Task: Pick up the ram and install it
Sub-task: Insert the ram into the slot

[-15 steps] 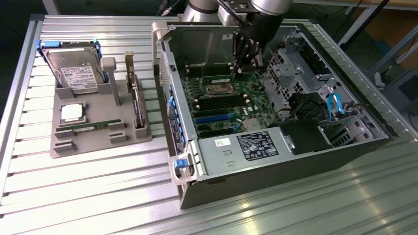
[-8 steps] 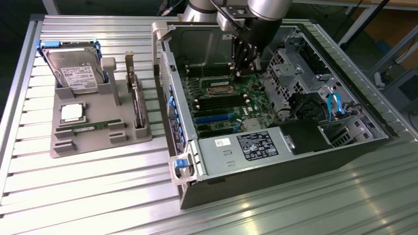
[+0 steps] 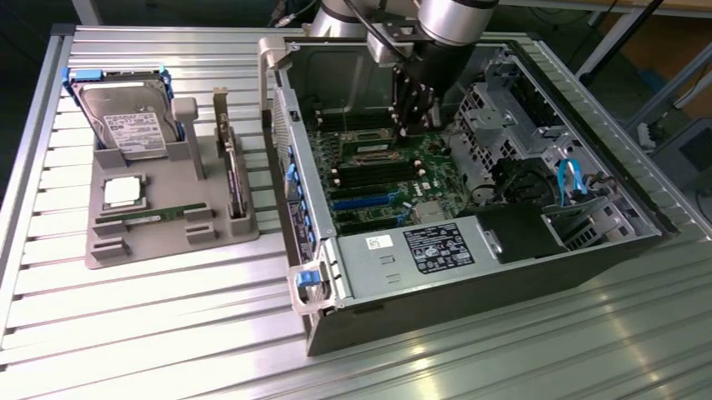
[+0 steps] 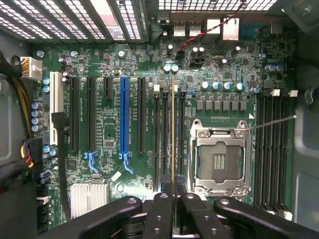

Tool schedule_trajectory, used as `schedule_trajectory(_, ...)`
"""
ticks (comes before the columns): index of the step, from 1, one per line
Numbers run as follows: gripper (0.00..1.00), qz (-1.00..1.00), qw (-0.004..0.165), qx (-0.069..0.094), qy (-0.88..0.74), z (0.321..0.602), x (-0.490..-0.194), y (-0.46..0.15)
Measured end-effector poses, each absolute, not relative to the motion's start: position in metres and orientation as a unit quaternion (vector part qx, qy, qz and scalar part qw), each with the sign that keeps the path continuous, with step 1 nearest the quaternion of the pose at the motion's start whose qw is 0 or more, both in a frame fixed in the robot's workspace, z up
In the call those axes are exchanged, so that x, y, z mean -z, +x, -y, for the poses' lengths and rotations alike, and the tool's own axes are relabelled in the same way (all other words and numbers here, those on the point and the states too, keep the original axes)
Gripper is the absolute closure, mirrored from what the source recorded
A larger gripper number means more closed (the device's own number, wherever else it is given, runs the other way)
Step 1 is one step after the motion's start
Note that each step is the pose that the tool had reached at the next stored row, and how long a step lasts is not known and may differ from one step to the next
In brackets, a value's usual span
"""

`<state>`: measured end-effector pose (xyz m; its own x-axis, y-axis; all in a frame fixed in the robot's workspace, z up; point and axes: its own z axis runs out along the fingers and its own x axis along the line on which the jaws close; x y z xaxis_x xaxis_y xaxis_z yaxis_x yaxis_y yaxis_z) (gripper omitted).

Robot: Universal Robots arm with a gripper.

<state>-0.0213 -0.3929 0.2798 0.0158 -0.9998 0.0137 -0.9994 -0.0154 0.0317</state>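
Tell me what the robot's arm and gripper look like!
The arm is a fat, shiny silver-grey tube with darker parts where it joins. The gripper is all black, built from long flat bars with rounded ends, and each bar has little round screws in it.

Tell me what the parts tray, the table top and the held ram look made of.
Parts tray: matte grey plastic, probably, with soft moulded edges. Table top: bare aluminium, seemingly; ribbed slats with bright glare. Ram, pinched edge-on in the pincer: a thin tan strip, likely circuit-board laminate.
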Motion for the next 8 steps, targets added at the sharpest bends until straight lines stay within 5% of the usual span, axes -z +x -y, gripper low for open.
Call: schedule_trajectory(8,0.88,0.701,0.016,0.006,0.713,0.3929,-0.2680,-0.0216)
